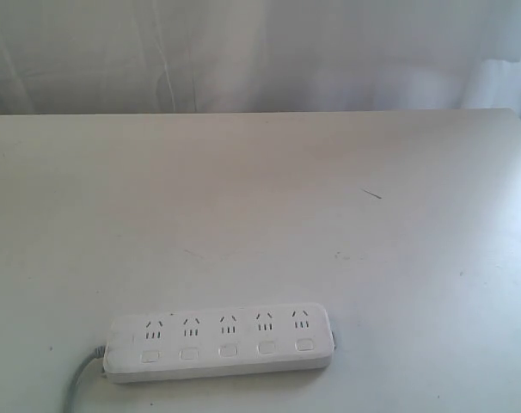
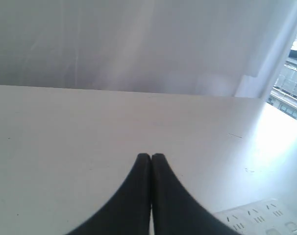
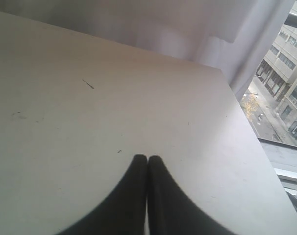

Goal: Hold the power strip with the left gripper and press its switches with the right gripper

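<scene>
The exterior view looks down across the worktop (image 1: 260,189) toward the curtain (image 1: 260,52), with the power strip (image 1: 219,340) nearest. The left wrist view sits low and catches that strip's end. The right wrist view faces a window (image 3: 281,73). All three share the dark scratch (image 1: 372,194) beyond the strip.

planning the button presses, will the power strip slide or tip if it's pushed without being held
Probably slides rather than tips: the power strip lies flat and low on the smooth white table. It looks like a rigid plastic bar, so it should not flex. The grey cord at one end looks limp and may drag.
</scene>
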`<state>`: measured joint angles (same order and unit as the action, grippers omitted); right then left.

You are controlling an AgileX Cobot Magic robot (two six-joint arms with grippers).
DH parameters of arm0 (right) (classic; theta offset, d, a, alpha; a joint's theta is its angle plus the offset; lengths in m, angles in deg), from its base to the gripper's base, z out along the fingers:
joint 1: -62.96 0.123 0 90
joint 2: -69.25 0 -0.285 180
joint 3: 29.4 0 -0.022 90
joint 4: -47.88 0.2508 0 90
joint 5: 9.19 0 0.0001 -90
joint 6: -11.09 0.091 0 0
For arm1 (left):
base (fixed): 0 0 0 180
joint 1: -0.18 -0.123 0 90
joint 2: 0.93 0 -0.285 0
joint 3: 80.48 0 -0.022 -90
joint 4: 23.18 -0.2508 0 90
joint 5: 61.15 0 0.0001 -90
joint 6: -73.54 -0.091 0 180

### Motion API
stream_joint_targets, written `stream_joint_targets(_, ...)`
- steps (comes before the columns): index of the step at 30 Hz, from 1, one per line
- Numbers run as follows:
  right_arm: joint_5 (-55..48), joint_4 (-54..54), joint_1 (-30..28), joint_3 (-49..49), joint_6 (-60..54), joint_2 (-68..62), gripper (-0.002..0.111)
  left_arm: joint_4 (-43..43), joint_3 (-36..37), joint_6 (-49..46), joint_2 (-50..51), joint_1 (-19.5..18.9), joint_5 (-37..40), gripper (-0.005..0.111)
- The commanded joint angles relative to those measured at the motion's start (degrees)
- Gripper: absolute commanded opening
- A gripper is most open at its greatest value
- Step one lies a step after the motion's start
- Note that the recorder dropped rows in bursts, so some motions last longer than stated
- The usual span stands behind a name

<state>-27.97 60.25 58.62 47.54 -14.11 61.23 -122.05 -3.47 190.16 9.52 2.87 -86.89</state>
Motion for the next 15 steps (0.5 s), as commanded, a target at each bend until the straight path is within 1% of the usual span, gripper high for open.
stream_joint_targets(1,0.34,-0.16,-0.36,0.28,-0.23,0.23,0.0,-1.08,0.21,0.32,-0.31,-0.04,-1.69,0.0)
stream_joint_targets(10,0.34,-0.16,-0.36,0.28,-0.23,0.23,0.0,-1.08,0.21,0.14,-0.31,-0.04,-1.58,0.0)
stream_joint_targets(15,0.34,-0.16,-0.36,0.28,-0.23,0.23,0.0,-1.08,0.21,-5.16,-0.31,-0.04,6.4,0.0)
